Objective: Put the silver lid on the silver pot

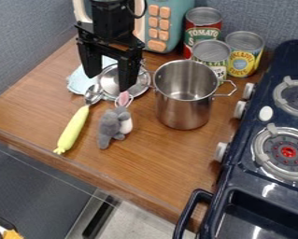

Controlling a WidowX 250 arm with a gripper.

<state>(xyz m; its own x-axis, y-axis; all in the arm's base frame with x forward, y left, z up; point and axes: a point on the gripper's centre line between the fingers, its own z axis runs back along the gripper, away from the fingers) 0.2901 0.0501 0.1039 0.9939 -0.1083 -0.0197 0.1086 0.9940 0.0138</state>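
In the camera view, the black gripper is covering part of the silver lid, hanging over it with its two fingers spread well apart and nothing held between them. Whether either fingertip is touching the lid is hard to tell. The lid is lying partly over a light blue cloth, left of the silver pot in the picture. A small pink piece near the lid's lower rim is hard to make out. The top edge is cutting off a teal toy with orange buttons, and the bottom left corner is cropping an orange and black object.

The pot is standing upright, its handle pointing toward the stove. Three cans are standing close behind it. A grey plush toy is lying between the pot and a yellow-handled utensil. Wood is showing from these things to the near edge of the counter.

Grey-blue walls are rising behind, and pale floor is showing below.
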